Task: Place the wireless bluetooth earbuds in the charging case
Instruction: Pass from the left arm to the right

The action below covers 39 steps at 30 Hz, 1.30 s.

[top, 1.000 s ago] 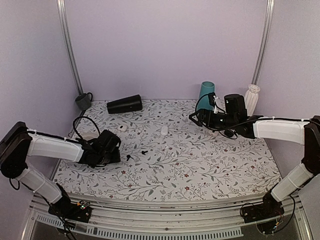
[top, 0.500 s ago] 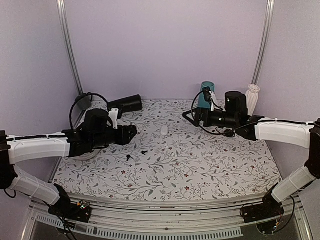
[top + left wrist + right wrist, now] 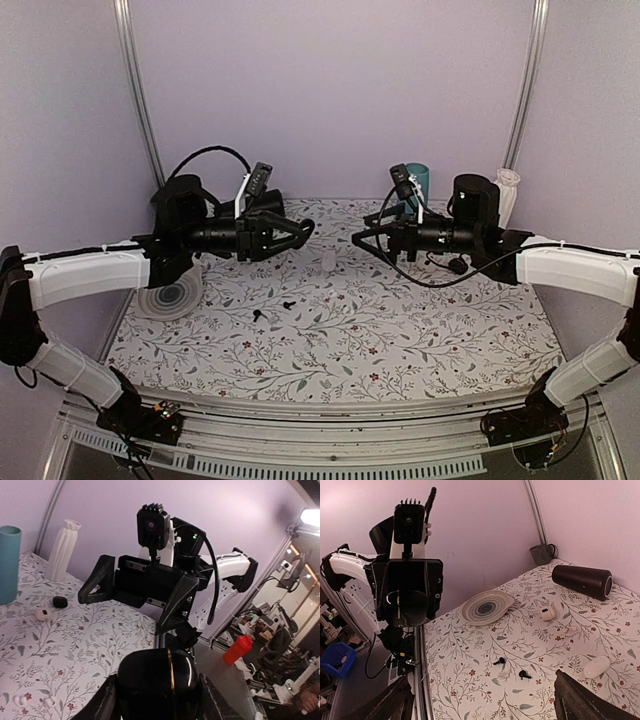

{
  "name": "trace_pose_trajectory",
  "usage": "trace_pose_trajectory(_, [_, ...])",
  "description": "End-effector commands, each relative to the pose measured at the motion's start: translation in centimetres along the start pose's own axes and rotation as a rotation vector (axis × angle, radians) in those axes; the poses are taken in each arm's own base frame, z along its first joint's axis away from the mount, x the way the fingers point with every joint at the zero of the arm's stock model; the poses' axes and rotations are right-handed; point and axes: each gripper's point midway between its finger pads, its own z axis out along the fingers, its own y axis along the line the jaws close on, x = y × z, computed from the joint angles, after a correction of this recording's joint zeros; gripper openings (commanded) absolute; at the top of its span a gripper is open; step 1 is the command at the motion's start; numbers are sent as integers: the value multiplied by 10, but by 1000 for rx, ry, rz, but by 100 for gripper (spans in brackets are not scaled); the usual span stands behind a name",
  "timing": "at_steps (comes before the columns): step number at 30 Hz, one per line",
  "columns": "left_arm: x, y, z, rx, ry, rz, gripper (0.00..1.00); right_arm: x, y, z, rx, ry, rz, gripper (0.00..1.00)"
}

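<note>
Top external view: charging case held aloft between 2 facing arms, earbuds not yet in.
Top external view: the left gripper [image 3: 298,232] and right gripper [image 3: 365,243] face each other above the table [image 3: 450,330]; the 2 earbuds [image 3: 289,303] [image 3: 259,315] lie below, well apart from both, and the case is lost against the black fingers. Left wrist view: the left fingers pinch the charging case [image 3: 156,672], apparently closed, with only a thin seam showing; the right gripper opposite is spread wide. Right wrist view: its own fingers [image 3: 390,705] are cut off at the corners. The next move likely calls for opening the lid. Where the hinge sits I cannot tell.
</note>
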Motion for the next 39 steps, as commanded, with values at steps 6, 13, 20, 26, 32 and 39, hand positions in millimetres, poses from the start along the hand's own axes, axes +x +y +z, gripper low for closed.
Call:
trace_pose_trajectory(6, [-10,-52,5,395,108,-127,21,-25,71,-3,-191,-153,-386,93])
trace_pose_trajectory(13, [3,-50,12,443,190,-215,18,-21,90,0,-319,-173,-556,88])
trace_pose_trajectory(20, [11,-57,13,485,237,-267,16,-12,101,10,-447,-123,-596,79])
trace_pose_trajectory(26, [17,-58,16,491,255,-287,15,-15,108,21,-458,-126,-623,76])
trace_pose_trajectory(32, [9,-33,28,340,190,-315,10,-28,85,29,-225,-175,-613,74])
trace_pose_trajectory(39, [-27,20,27,-38,-52,-320,14,-39,58,20,214,-364,-584,76])
